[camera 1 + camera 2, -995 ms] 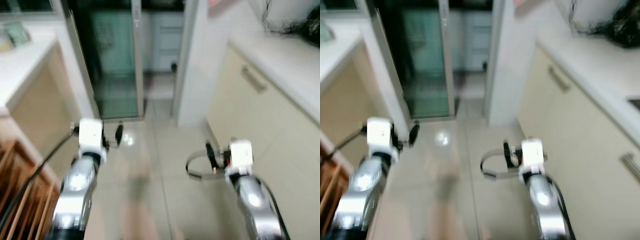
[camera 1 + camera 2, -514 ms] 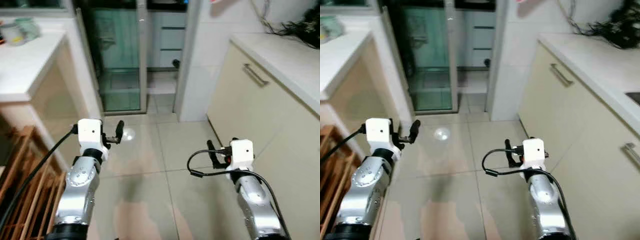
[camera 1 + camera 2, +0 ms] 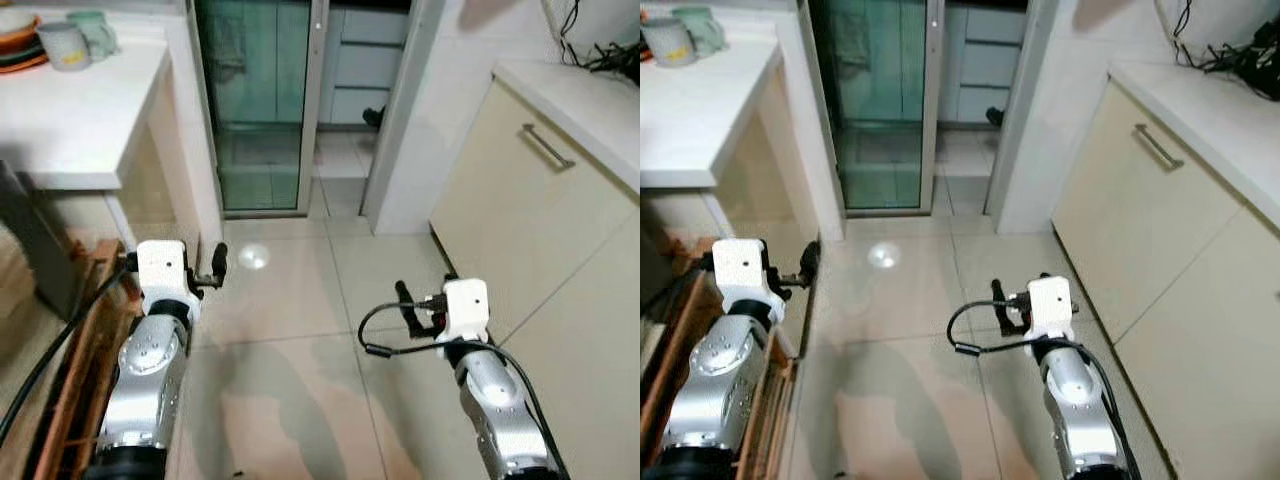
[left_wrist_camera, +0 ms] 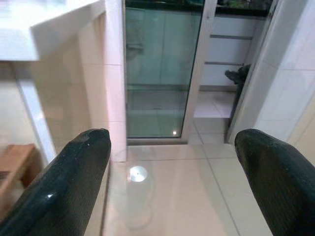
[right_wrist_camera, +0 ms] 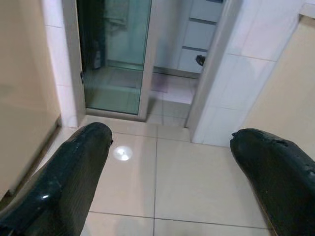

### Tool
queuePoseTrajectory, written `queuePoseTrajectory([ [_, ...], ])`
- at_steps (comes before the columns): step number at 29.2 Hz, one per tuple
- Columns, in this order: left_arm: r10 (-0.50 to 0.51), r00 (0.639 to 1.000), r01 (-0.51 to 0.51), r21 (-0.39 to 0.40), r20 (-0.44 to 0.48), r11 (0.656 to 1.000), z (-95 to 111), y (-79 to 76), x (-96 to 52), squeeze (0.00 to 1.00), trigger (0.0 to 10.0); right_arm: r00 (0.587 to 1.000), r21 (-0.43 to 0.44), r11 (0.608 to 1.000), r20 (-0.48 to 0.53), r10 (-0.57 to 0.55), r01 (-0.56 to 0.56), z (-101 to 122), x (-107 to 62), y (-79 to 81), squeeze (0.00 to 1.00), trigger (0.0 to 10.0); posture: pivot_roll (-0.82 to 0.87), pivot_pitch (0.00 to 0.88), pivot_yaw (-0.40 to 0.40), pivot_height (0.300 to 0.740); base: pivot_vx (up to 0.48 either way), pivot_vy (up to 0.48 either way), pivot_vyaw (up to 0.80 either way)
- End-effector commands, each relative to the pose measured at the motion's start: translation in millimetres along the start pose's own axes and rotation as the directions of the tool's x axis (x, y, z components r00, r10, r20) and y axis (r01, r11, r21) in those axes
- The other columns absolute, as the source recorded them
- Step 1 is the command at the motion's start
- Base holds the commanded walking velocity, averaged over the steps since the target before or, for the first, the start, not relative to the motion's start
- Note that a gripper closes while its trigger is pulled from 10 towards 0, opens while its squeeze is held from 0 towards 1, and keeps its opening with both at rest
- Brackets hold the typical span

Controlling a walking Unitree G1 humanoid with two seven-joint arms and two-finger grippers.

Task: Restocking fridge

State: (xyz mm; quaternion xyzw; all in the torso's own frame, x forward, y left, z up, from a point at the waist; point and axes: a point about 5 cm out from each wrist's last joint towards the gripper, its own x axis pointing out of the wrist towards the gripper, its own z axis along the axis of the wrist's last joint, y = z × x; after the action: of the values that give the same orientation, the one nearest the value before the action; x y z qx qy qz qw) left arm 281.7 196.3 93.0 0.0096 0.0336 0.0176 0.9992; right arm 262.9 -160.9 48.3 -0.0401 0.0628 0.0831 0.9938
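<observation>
Robot stands on tiled floor facing glass sliding door [image 3: 262, 105]. Left gripper [image 4: 172, 182] and right gripper [image 5: 172, 177] both spread wide, holding nothing, raised short of the door. No fridge or stock items identifiable; restocking judged not yet begun, approach pending

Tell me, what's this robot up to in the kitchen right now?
Nothing is being handled at the moment. The robot stands on the tiled floor of a narrow kitchen, facing a glass sliding door. Its left gripper and right gripper are both held out in front, fingers open and holding nothing. A white counter with cups lies on its left, and cream cabinets run along its right. No fridge or groceries can be seen from here.
</observation>
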Motion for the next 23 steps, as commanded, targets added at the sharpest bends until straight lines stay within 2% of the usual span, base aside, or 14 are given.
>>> queuePoseTrajectory([
  [1,-0.025,1.000,0.025,-0.005,0.005,1.000,3.0,-8.9,4.0,0.00,10.0,1.000,-0.023,0.999,0.007,-0.026,0.027,2.5,-0.2,-9.9,0.00,10.0,-0.08,0.000,-0.042,0.740,-0.356,0.000,0.00],
  [23,0.011,1.000,-0.011,0.003,0.005,1.000,4.8,-6.8,9.9,0.00,10.0,0.998,-0.005,0.998,0.006,-0.056,0.056,2.5,3.4,-12.0,0.00,10.0,-0.08,0.000,-0.034,0.740,-0.480,0.000,0.00],
])
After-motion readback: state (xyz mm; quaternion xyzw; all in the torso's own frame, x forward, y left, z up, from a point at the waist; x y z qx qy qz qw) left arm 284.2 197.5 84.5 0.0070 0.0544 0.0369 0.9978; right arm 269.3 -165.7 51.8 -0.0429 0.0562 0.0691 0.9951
